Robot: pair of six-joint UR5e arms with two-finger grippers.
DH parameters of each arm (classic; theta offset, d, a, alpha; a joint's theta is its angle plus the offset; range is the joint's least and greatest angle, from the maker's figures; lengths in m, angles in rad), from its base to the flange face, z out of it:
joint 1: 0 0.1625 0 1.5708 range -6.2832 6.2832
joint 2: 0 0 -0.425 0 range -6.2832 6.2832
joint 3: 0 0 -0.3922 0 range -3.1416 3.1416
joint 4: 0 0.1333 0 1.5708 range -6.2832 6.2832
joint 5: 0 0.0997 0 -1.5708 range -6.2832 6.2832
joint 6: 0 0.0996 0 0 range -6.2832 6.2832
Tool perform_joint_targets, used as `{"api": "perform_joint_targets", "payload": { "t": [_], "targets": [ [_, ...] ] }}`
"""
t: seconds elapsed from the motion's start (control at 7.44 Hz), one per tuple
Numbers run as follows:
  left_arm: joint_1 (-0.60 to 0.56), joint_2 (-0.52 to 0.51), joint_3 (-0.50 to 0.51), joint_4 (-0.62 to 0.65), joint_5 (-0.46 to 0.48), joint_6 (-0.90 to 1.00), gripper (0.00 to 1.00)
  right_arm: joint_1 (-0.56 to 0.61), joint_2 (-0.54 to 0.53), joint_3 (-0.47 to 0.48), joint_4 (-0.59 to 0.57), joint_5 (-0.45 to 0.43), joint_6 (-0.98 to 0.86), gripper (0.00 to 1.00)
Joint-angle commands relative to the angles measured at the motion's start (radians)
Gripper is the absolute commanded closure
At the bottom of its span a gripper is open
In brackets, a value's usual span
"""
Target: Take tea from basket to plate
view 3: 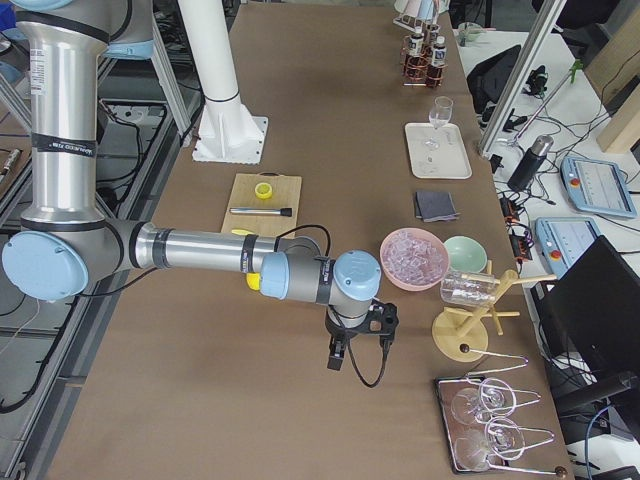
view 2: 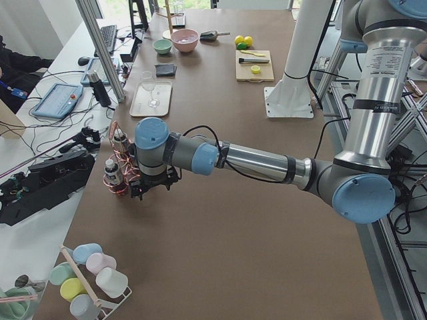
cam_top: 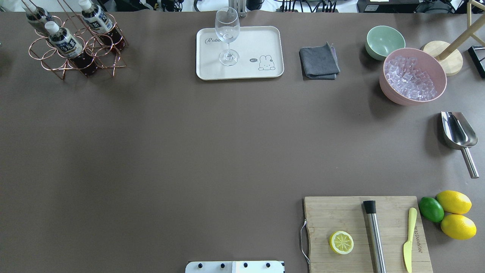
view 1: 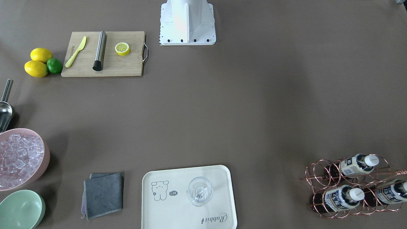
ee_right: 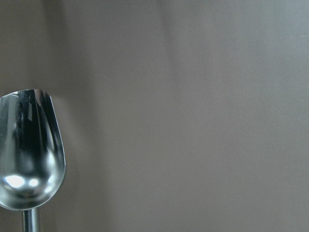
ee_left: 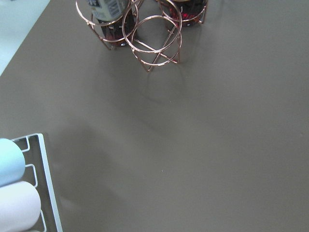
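Three tea bottles stand in the copper wire basket (view 1: 321,178), (cam_top: 53,64) at the table's far left corner: one (view 1: 357,165), one (view 1: 341,197) and one (view 1: 391,192). The cream plate (view 1: 178,210), (cam_top: 246,72) holds only a clear stemmed glass (cam_top: 227,34). My left gripper (view 2: 148,192) hangs just beside the basket (view 2: 119,170) in the exterior left view; it is open. The left wrist view shows an empty basket ring (ee_left: 150,34). My right gripper (view 3: 352,345) hovers over the table near the ice bowl; it is open.
A wooden cutting board (cam_top: 367,231) carries a lemon half, a steel muddler and a yellow knife. Lemons and a lime (cam_top: 431,209) lie beside it. A pink ice bowl (cam_top: 413,76), a green bowl (cam_top: 384,41), a grey cloth (cam_top: 319,61) and a steel scoop (cam_top: 457,133) are on the right.
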Motion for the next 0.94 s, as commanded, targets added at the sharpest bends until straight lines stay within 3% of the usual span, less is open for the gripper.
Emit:
{"api": "perform_joint_targets", "payload": {
  "t": [0.0,0.27,0.81],
  "targets": [
    [0.005,-0.152,0.066,-0.006,0.002,0.054,0.02,0.000,-0.001,0.000,-0.001,0.001,0.000,0.00],
    [0.044,-0.285,0.158,-0.001,0.000,0.079,0.02,0.000,0.000,0.002,-0.001,0.003,0.000,0.00],
    [0.119,-0.430,0.169,0.071,0.002,0.089,0.02,0.000,0.000,0.002,0.001,0.003,0.002,0.00]
  ]
}}
